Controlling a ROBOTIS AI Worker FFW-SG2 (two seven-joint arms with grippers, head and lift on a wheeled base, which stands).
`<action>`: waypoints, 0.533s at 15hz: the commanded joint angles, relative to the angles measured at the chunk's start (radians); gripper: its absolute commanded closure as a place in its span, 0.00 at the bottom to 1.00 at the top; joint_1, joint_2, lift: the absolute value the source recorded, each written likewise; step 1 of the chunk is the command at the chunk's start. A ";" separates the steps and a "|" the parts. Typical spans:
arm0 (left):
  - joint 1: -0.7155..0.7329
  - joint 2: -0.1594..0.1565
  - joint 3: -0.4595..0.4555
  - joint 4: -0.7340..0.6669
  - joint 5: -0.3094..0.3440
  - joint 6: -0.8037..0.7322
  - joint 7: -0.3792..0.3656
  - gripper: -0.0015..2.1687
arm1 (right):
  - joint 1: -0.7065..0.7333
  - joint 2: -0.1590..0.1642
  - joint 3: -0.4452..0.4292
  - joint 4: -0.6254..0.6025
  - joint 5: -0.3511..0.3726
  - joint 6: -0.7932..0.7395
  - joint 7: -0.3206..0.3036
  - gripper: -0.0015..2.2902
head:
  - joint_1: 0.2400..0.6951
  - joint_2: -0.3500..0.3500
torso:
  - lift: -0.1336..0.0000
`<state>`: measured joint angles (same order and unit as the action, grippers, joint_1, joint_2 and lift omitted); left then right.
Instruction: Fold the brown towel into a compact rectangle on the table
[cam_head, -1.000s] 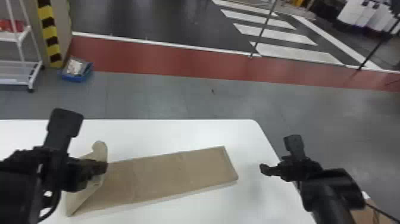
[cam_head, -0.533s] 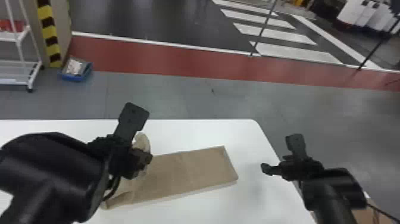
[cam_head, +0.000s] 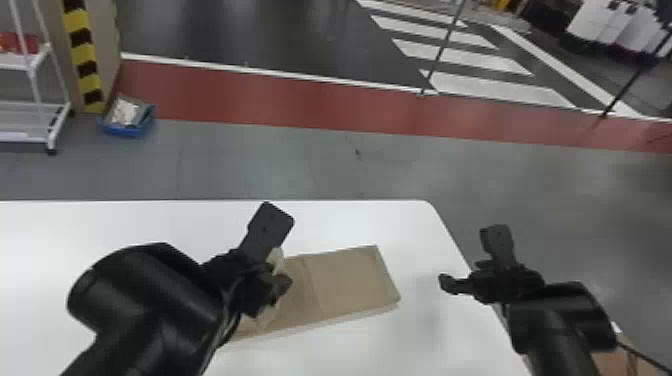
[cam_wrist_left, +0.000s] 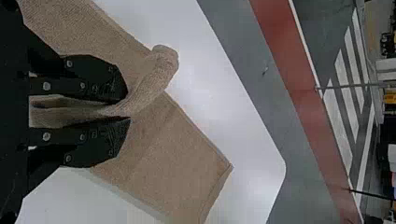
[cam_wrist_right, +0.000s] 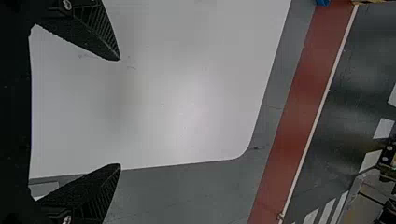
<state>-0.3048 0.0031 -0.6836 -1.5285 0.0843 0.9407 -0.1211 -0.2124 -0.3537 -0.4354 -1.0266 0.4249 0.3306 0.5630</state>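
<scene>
Brown towel, one: we record a plain, finely textured cloth, laid out as a long, narrow strip on the white table. Condition: partly folded; we note a faint crease across the strip and a hemmed end lying flat, toward the robot's right. Toward the left, we find a raised portion pinched together, its edge curling into a rounded lip.

The left gripper, lower left of centre, pinches its fingers close together; the right gripper, lower right, spreads wide.
</scene>
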 joint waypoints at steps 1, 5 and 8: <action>0.000 -0.006 -0.033 0.014 0.003 -0.018 0.000 0.00 | -0.001 0.002 0.006 -0.003 0.000 0.006 0.000 0.03 | 1.00 0.00 | 1.00; 0.000 -0.006 -0.048 0.007 0.006 -0.018 0.008 0.02 | 0.002 0.018 0.009 -0.046 0.000 0.040 0.008 0.03 | 1.00 0.00 | 1.00; 0.029 -0.006 -0.004 -0.022 0.002 -0.015 0.004 0.01 | 0.041 0.052 0.004 -0.135 -0.020 0.120 0.038 0.03 | 1.00 0.00 | 1.00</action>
<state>-0.2959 0.0031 -0.7158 -1.5354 0.0919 0.9235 -0.1134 -0.1899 -0.3234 -0.4267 -1.1158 0.4206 0.4102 0.5899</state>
